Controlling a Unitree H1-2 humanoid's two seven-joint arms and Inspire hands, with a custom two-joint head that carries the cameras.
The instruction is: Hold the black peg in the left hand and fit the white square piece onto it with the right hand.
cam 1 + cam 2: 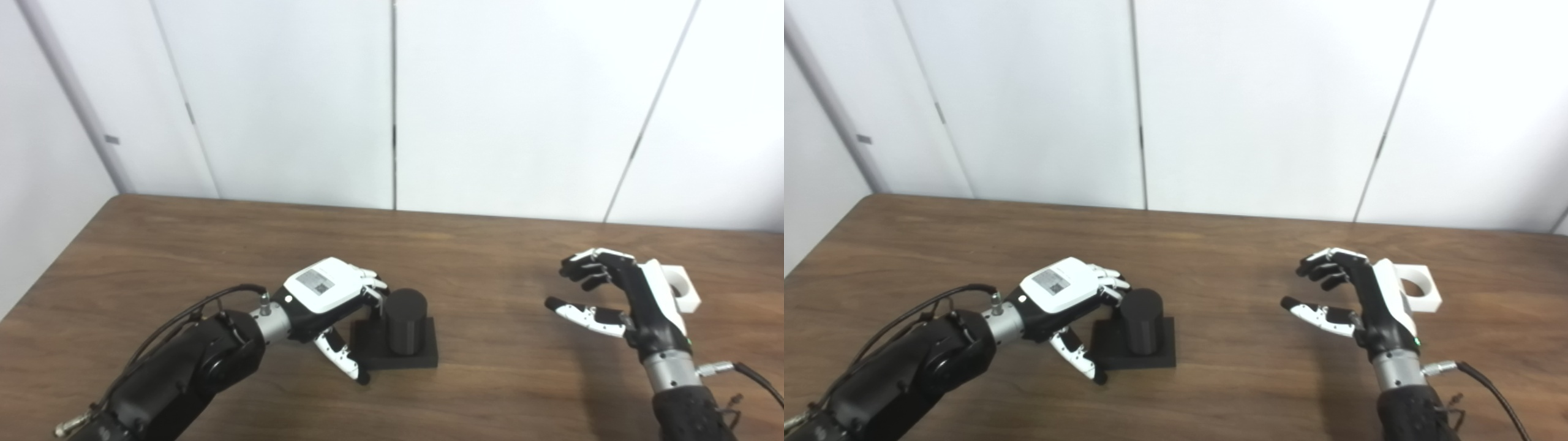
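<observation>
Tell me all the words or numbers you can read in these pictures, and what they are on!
Grey sticker on the back of the left hand: there is print on it, but it is too small and blurred to read.
Black peg, white square piece, right hand, table and wall: no words, numbers or signs can be seen.

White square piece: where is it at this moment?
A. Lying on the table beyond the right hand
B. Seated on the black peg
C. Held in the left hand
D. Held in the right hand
A. The white square piece lies on the table behind the open right hand, which holds nothing; the black peg stands bare by the left hand.
</observation>
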